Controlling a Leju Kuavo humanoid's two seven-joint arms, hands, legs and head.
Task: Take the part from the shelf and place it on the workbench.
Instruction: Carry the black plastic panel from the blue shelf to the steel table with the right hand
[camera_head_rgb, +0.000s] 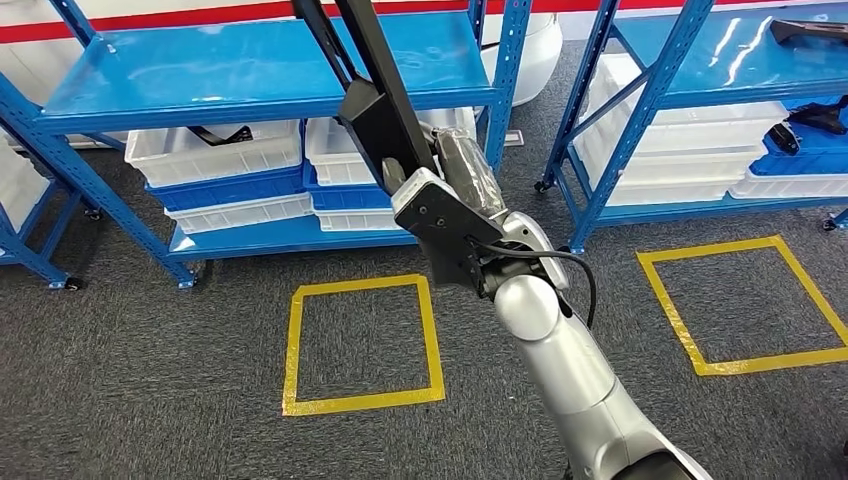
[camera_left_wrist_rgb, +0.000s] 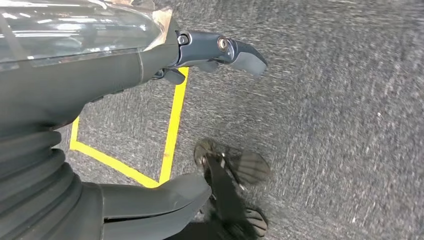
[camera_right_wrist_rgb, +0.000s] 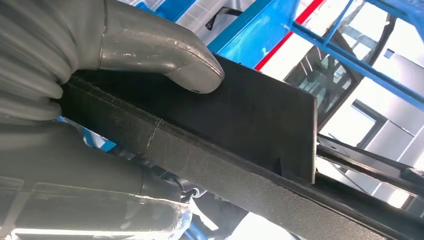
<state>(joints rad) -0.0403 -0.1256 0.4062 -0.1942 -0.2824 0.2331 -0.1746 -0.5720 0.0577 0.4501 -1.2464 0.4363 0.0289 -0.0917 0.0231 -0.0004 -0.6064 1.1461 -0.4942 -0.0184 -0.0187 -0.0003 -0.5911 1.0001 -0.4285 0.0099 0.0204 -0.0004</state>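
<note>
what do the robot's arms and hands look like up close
The right arm is a smooth silver tube with a rounded joint, a black bracket at the wrist and a black cable looping beside it. The right hand has a grey ribbed cover and a thick grey thumb. The left hand looks alike, with darker fingers.

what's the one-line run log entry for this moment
stage: carrying | right hand: grips long black flat part | left hand: hanging over grey carpet, holds nothing | workbench: unseen
</note>
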